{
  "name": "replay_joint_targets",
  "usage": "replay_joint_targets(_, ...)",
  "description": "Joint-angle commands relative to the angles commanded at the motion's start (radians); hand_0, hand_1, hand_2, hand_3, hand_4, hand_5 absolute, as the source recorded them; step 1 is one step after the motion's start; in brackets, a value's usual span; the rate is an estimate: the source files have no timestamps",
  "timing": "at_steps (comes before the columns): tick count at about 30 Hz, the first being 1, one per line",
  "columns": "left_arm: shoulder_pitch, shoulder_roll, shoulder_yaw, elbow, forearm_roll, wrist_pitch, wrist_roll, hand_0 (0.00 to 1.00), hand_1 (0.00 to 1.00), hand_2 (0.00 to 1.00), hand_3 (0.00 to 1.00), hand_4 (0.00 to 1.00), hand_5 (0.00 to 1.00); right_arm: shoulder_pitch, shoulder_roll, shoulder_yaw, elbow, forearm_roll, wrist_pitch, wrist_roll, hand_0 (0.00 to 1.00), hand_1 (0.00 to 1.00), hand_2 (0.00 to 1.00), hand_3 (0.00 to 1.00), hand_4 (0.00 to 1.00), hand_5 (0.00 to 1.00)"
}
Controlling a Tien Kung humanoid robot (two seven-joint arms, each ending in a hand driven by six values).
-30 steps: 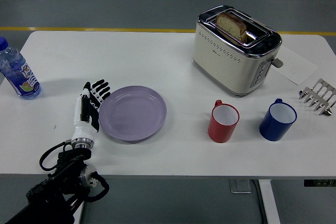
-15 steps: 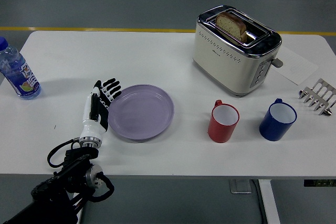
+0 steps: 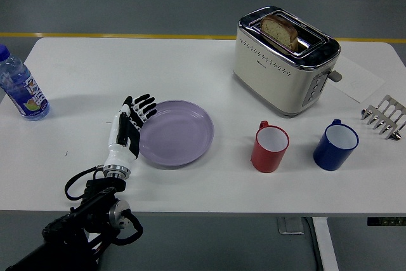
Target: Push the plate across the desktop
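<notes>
A lilac plate (image 3: pixel 177 133) lies flat on the white table (image 3: pixel 190 68), left of centre. My left hand (image 3: pixel 132 124) stands on edge against the plate's left rim, fingers straight and spread, holding nothing. The black left arm (image 3: pixel 82 220) comes in from the lower left corner. The right arm is out of view.
A red mug (image 3: pixel 269 148) stands just right of the plate, a blue mug (image 3: pixel 335 145) beyond it. A cream toaster (image 3: pixel 283 58) with bread sits at the back right. A water bottle (image 3: pixel 20 87) stands at the left edge. A metal rack (image 3: pixel 384 116) is at the far right.
My left hand has moved right along the table, pushing the plate to the right, closer to the red mug.
</notes>
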Motion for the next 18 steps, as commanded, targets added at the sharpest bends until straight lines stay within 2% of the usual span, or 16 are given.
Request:
replay_joint_targets(5, -0.008, 0.000, 0.009, -0.016, 0.007, 0.003, 0.000, 0.696, 0.711, 0.694, 0.618, 0.449, 0.998, 0.002, 0.001, -0.001, 0.000, 0.002, 0.000, -0.001, 0.636, 0.612, 0.644, 0.582, 0.370, 0.158)
replay_joint_targets(10, -0.003, 0.000, -0.030, -0.026, 0.031, 0.025, 0.000, 0.693, 0.709, 0.693, 0.617, 0.449, 0.998, 0.003, 0.000, -0.001, 0.000, 0.003, 0.000, -0.001, 0.636, 0.612, 0.644, 0.582, 0.370, 0.157)
replay_joint_targets(12, 0.005, 0.000, -0.075, -0.028, 0.059, 0.036, 0.000, 0.693, 0.709, 0.693, 0.617, 0.449, 0.998, 0.004, -0.001, -0.002, 0.000, 0.005, 0.000, 0.000, 0.636, 0.612, 0.644, 0.582, 0.370, 0.157)
replay_joint_targets(13, 0.007, 0.000, -0.093, -0.028, 0.068, 0.038, 0.000, 0.662, 0.657, 0.672, 0.610, 0.452, 0.998, 0.005, -0.001, -0.002, 0.000, 0.005, 0.000, 0.000, 0.636, 0.612, 0.644, 0.582, 0.370, 0.157)
replay_joint_targets(15, 0.014, 0.000, -0.129, -0.031, 0.094, 0.032, 0.000, 0.662, 0.657, 0.672, 0.610, 0.452, 0.998, 0.005, -0.002, 0.000, 0.000, 0.004, -0.001, 0.000, 0.636, 0.612, 0.644, 0.582, 0.370, 0.157)
replay_joint_targets(17, 0.023, 0.005, -0.186, -0.037, 0.128, 0.011, 0.000, 0.662, 0.657, 0.672, 0.610, 0.452, 0.998, 0.005, -0.003, 0.002, 0.000, 0.002, -0.001, 0.000, 0.636, 0.612, 0.644, 0.582, 0.370, 0.157)
replay_joint_targets(18, 0.027, 0.017, -0.217, -0.042, 0.144, -0.009, 0.000, 0.662, 0.657, 0.672, 0.610, 0.452, 0.998, 0.006, -0.004, 0.002, 0.000, 0.004, -0.001, 0.001, 0.636, 0.612, 0.644, 0.582, 0.370, 0.157)
